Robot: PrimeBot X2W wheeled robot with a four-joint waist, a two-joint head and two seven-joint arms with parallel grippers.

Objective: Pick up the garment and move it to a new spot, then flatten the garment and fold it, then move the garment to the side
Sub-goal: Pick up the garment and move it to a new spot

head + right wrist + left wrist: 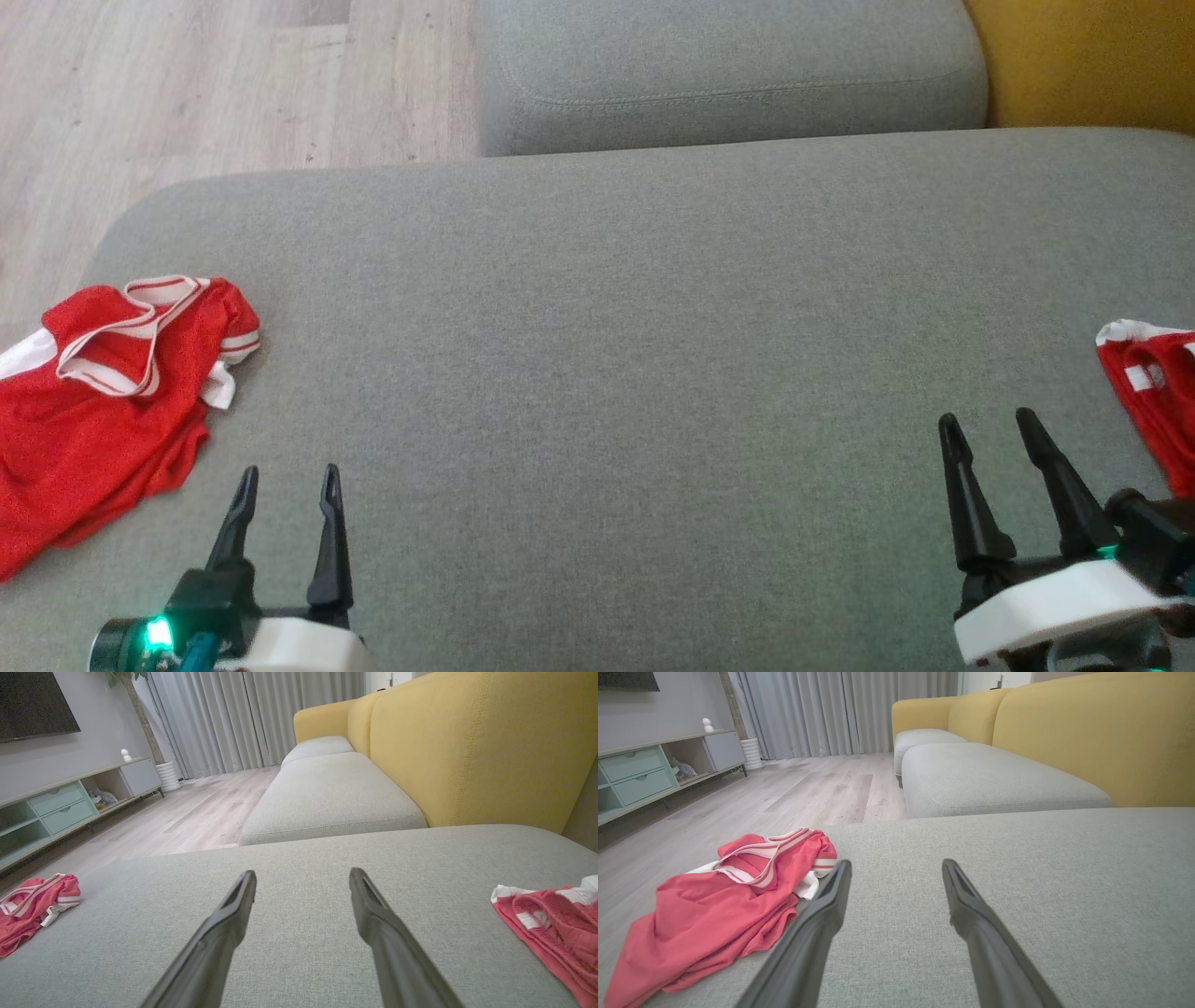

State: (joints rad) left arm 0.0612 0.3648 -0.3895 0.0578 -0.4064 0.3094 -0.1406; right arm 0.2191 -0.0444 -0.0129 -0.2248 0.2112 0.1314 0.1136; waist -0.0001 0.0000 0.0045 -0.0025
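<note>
A crumpled red garment [89,401] with white striped trim lies at the left edge of the grey cushion [607,373]; it also appears in the left wrist view [719,905] and the right wrist view [32,905]. A second red and white garment [1153,392] lies at the cushion's right edge, seen too in the right wrist view [556,924]. My left gripper [289,485] hovers open over the cushion, just right of the left garment, touching nothing. My right gripper [990,425] is open and empty, a little left of the right garment.
A second grey seat cushion [728,75] lies beyond, with the yellow sofa back [1083,61] at the right. Wooden floor [215,84] runs past the cushion's left and far edges. A low cabinet [649,770] stands across the room.
</note>
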